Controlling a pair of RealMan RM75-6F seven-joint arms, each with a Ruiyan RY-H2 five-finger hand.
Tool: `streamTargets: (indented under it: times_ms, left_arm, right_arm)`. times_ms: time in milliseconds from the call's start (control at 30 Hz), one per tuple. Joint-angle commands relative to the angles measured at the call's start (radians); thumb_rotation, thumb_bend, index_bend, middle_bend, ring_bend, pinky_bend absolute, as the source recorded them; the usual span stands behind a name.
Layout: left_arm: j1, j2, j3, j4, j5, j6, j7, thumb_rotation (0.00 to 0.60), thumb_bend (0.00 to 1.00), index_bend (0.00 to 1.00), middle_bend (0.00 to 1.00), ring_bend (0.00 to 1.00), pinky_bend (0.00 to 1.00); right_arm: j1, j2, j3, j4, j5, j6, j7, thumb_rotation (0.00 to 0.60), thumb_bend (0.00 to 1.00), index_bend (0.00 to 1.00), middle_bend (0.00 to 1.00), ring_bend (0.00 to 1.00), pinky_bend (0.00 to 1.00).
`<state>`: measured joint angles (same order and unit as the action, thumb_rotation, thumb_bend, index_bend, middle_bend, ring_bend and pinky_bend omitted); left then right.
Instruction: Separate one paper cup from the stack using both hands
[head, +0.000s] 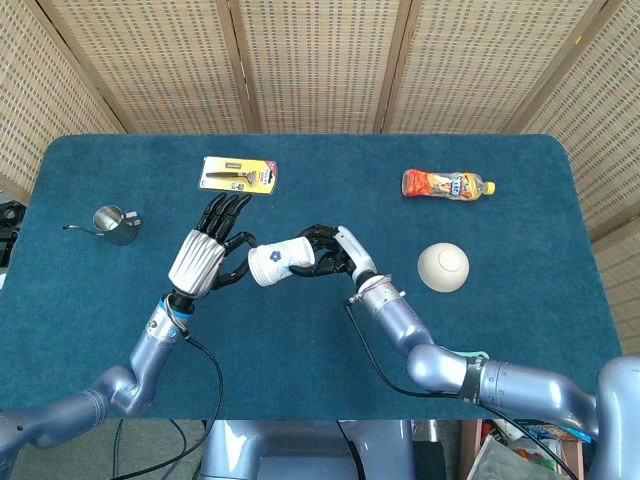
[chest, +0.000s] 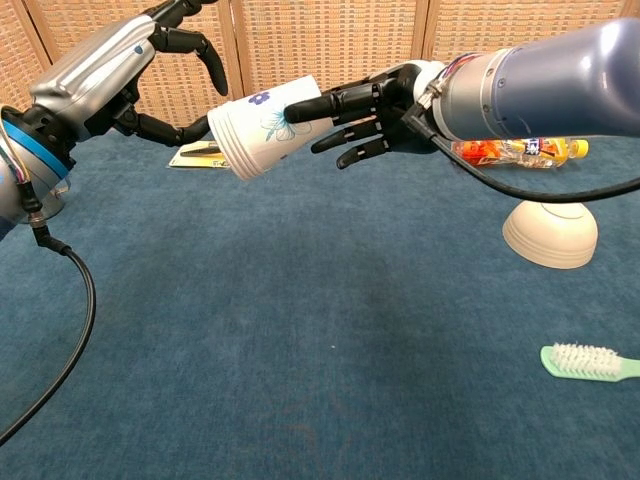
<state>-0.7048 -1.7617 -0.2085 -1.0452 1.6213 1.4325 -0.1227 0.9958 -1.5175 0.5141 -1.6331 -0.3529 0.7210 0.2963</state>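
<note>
The white paper cup stack with a blue flower print lies sideways in the air above the table's middle, its open rim pointing toward my left hand. My right hand grips it by the base end, black fingers wrapped along its side. My left hand is right at the rim with its fingers spread. In the chest view its thumb reaches under the rim of the cup stack, and an upper finger curls above it. I cannot tell whether it touches the cup.
On the blue table lie a small metal pitcher at far left, a yellow packaged tool behind the hands, an orange bottle, an upturned white bowl and a green toothbrush near the front right.
</note>
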Motion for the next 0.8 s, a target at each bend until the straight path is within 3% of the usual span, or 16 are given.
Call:
streamTargets:
  times_ms: [33,400,800]
  left_arm:
    - [-0.002,-0.009,0.001,0.012,0.001,0.009,-0.004,0.600,0.38,0.58,0.00,0.00,0.00]
    - [-0.014,-0.037,0.004,0.040,0.001,0.030,-0.011,0.600,0.41,0.62,0.00,0.00,0.00]
    - [-0.021,-0.040,0.004,0.043,-0.011,0.025,-0.010,0.600,0.53,0.71,0.00,0.00,0.00]
  right_arm:
    - [-0.002,0.003,-0.001,-0.001,-0.001,-0.002,0.000,0.600,0.51,0.54,0.59,0.45,0.65]
    - [-0.008,0.008,-0.003,-0.001,-0.006,-0.008,0.002,0.600,0.51,0.54,0.59,0.45,0.65]
    - [-0.012,0.013,-0.005,-0.002,-0.011,-0.011,0.002,0.600,0.51,0.54,0.59,0.45,0.65]
